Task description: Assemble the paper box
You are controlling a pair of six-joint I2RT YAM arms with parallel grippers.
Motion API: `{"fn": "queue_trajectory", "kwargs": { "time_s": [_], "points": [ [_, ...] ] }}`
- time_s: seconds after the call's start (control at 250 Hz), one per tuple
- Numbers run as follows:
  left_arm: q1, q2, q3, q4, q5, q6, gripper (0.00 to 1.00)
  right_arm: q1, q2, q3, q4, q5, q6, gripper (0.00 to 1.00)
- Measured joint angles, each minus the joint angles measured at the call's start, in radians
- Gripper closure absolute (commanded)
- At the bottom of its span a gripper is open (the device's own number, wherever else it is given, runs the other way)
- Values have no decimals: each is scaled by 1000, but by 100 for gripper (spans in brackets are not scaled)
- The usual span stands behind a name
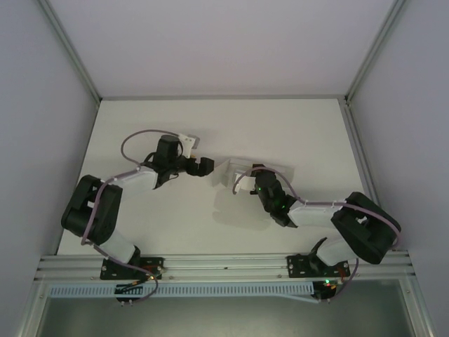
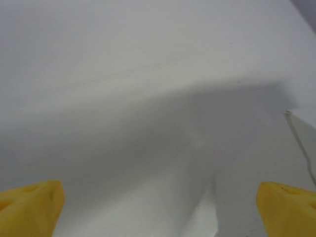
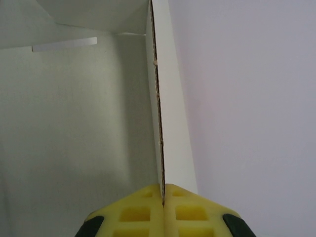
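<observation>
**Paper box.** The paper box is thin white card, partly raised. From the overhead view a pale flap stands up at its left end, and a low white edge runs behind the right arm. It is not a closed box, and its exact shape cannot be made out from above. The right wrist view shows the paper box as one upright wall seen edge-on, with a rough, slightly fibrous cut edge. To the left of that wall lies a shaded inner space, bounded by a far wall and a folded strip at the top.

**Position.** The box rests on the white table, close to the table's middle and a little towards its right side.

**Contents.** The inner space seen from the right wrist shows plain card faces. The rest of the interior is hidden.

**Right gripper.** The right gripper sits over the middle of the table. In its wrist view the right gripper has its yellow pads pressed together on the bottom of the upright wall.

**Left gripper.** The left gripper hangs over the table just left of centre, beside the raised flap but apart from it. Its yellow fingertips stand spread wide and grip nothing. A bright corner of card lies between them.
</observation>
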Motion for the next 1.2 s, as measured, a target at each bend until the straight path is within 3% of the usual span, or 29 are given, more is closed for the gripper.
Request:
{"fn": "queue_trajectory", "kwargs": {
  "time_s": [0.491,0.918,1.198],
  "points": [
    [-94,36,-10,58,56,16,14,8,-6,-42,38,-20,25,100],
    [-116,36,-200,118,21,7,20,97,-10,-106,108,38,10,100],
    [-136,-86,-278,181,41,2,21,97,-19,-106,96,55,15,100]
  ]
}}
